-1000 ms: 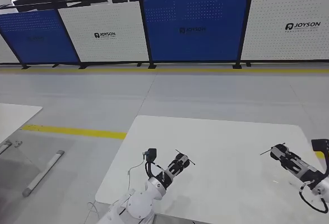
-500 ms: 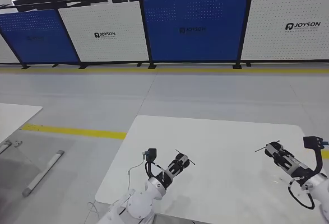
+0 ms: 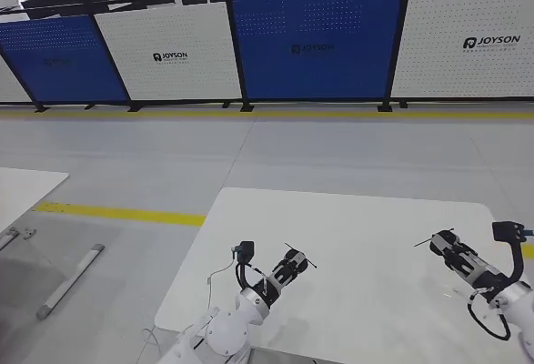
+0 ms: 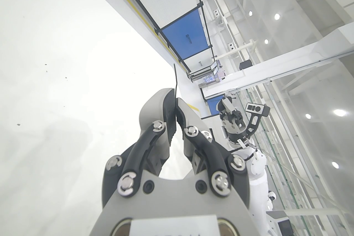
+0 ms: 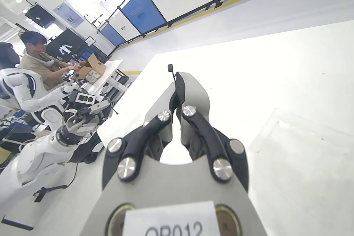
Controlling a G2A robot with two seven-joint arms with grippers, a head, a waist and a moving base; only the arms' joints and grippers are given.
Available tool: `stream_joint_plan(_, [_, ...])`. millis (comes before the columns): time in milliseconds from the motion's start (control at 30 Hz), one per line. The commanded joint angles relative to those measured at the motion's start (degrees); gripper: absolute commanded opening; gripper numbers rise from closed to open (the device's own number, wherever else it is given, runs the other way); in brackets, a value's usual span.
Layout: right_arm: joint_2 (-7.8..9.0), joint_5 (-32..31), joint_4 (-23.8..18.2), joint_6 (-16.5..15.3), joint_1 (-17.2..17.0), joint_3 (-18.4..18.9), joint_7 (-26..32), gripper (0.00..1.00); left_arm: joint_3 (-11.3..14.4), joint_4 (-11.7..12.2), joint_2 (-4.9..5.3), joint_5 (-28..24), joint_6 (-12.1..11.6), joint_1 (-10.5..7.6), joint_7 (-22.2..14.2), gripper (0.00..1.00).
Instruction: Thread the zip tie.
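Count: 2 claws, 2 black zip ties, 1 white counter [image 3: 357,218]. Left claw [image 4: 176,97] clamped on first zip tie [image 4: 174,76], thin tail poking past the tips. Right claw [image 5: 177,80] clamped on second zip tie [image 5: 169,68], head end out. Both ties are held above the counter, well apart.

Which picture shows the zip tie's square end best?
The right wrist view: the square head sticks out of the shut right gripper, close up. In the top view the tie is a thin line; in the left wrist view, too small to tell.
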Motion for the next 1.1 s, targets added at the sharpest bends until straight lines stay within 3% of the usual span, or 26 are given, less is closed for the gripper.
stream_joint_plan(0, [-0.02, 0.13, 0.02, 0.00, -0.06, -0.03, -0.11, 0.00, 0.00, 0.00, 0.00, 0.00, 0.00, 0.00, 0.00, 0.00])
stream_joint_plan(100, [-0.27, 1.61, 0.75, -0.99, -0.88, 0.42, -2.25, 0.00, 0.00, 0.00, 0.00, 0.00, 0.00, 0.00, 0.00, 0.00])
stream_joint_plan(300, [-0.45, 9.52, 1.92, -7.26, -4.00, 2.80, -1.17, 0.00, 0.00, 0.00, 0.00, 0.00, 0.00, 0.00, 0.00, 0.00])
stream_joint_plan(367, [-0.23, 12.49, 1.61, -9.19, -5.96, 4.98, 1.26, 0.00, 0.00, 0.00, 0.00, 0.00, 0.00, 0.00, 0.00, 0.00])
stream_joint_plan(433, [-0.04, 13.41, 0.73, -9.21, -7.84, 7.16, 1.96, 0.00, 0.00, 0.00, 0.00, 0.00, 0.00, 0.00, 0.00, 0.00])
stream_joint_plan(567, [-0.15, 10.82, -4.78, -9.21, -15.83, 9.99, -2.47, 0.00, 0.00, 0.00, 0.00, 0.00, 0.00, 0.00, 0.00, 0.00])
stream_joint_plan(633, [-0.26, 9.72, -5.88, -9.21, -17.72, 9.93, -3.43, 0.00, 0.00, 0.00, 0.00, 0.00, 0.00, 0.00, 0.00, 0.00])
stream_joint_plan(1067, [-0.37, 10.02, -6.00, -9.02, -17.68, 9.81, -4.15, 0.00, 0.00, 0.00, 0.00, 0.00, 0.00, 0.00, 0.00, 0.00])
